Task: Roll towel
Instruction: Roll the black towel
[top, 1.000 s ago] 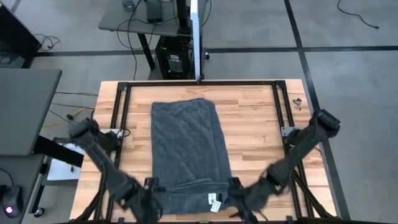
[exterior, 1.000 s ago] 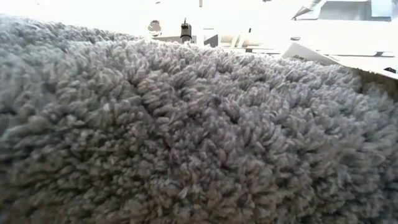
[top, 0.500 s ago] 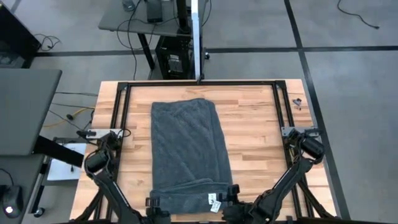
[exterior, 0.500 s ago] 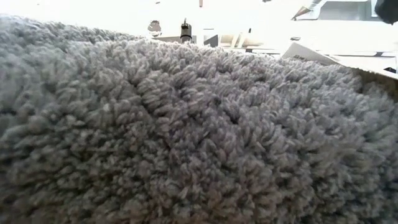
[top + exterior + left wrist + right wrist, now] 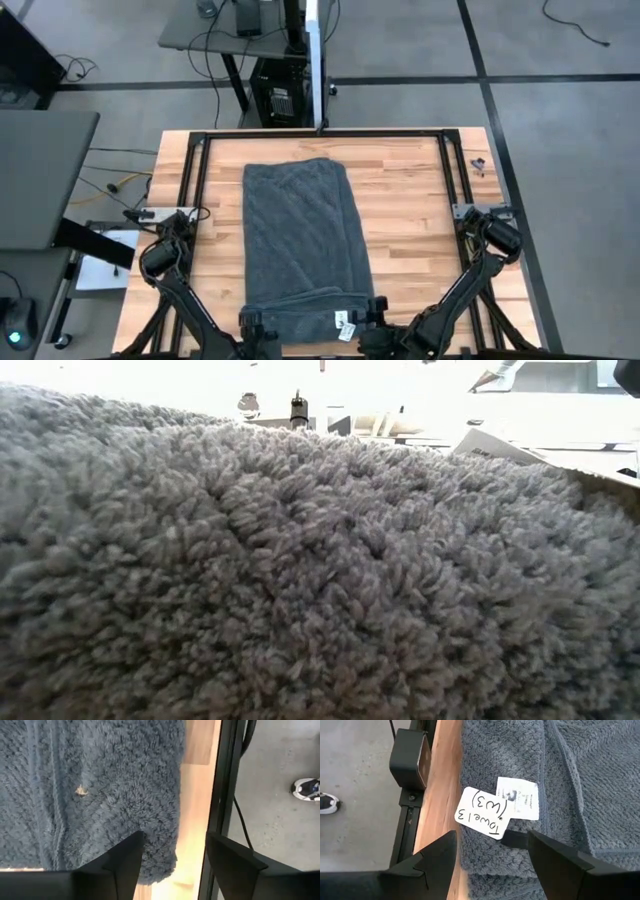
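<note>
**Grippers poised at towel's folded end**

While the towel (image 5: 303, 240) lies flat along the middle of the wooden desk (image 5: 410, 200), its near end folded over, both grippers hover just off that fold's corners. Left gripper (image 5: 172, 862) is released, fingers spread over the towel's corner. Right gripper (image 5: 492, 857) is likewise released, beside the towel's white tags (image 5: 518, 796).

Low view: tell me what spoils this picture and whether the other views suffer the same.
Low view: the towel fills nearly the frame, and the strip of room above it is blown out white. High view: evenly lit, the whole table legible. Right wrist view: clear enough to read the handwritten tag. Left wrist view: bright glare on the bare wood beside the towel's edge.
</note>
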You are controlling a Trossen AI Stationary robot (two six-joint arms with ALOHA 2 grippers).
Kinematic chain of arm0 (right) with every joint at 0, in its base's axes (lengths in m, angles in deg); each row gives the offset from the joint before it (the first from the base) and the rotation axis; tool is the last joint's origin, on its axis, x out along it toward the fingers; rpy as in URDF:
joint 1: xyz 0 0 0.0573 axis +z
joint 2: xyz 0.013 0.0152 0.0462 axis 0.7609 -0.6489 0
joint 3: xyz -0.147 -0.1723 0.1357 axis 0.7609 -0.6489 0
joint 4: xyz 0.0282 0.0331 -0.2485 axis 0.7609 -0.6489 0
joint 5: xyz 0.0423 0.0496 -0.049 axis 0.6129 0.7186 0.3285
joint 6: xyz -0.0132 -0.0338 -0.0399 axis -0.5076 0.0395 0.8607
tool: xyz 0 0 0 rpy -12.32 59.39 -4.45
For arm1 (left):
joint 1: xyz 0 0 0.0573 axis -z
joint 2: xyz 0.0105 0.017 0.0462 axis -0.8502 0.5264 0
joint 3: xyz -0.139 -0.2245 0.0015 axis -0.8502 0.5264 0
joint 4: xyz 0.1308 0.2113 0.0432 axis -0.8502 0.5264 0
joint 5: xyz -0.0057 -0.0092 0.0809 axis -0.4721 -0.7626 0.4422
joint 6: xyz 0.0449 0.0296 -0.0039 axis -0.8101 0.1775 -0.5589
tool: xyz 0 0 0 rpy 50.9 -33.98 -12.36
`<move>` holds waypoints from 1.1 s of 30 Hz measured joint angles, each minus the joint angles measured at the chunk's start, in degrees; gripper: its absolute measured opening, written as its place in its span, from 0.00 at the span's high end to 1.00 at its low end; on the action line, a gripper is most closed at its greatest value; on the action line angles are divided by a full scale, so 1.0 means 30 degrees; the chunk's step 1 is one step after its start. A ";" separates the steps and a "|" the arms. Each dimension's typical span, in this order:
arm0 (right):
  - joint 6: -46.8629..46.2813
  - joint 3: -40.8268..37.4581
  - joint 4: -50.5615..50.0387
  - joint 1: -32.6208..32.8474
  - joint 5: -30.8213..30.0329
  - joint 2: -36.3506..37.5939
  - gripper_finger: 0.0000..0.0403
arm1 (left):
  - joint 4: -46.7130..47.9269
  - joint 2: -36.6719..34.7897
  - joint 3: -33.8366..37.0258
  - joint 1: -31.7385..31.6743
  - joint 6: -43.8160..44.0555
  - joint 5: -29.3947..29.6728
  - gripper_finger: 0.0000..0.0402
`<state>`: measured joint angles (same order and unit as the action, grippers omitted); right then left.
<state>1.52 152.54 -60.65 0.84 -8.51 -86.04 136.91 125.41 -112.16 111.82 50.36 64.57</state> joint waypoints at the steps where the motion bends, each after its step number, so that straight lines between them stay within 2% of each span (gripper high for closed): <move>1: -0.0010 0.0000 0.0291 0.0008 0.0069 -0.0040 0.42 | -0.0015 0.0000 0.0000 0.0020 0.0111 0.0216 0.47; 5: 0.0776 0.0006 0.2298 0.0303 0.0158 -0.0526 0.42 | 0.0043 0.0000 0.0007 0.0141 0.0606 0.1851 0.46; 8: 0.1307 -0.0022 0.2005 0.0481 -0.0031 -0.0868 0.42 | 0.0262 0.0000 0.0044 0.0160 0.0572 0.2809 0.46; 14: 0.1169 0.0000 0.1133 -0.0084 -0.0749 -0.1277 0.42 | -0.1084 -0.0015 0.1721 0.0153 -0.0170 0.2803 0.46; 23: 0.1017 -0.0199 0.1425 -0.0346 0.0069 -0.2375 0.42 | -0.2598 -0.0029 0.3202 0.0022 -0.0358 0.2803 0.46; 33: 0.0936 -0.0095 0.0610 -0.0722 -0.0032 -0.3693 0.42 | -0.3753 -0.0036 0.4628 0.0036 -0.0110 0.2969 0.46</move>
<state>4.33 152.25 -58.82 -1.33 -8.61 -97.12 125.65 125.30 -98.27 111.93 50.03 73.47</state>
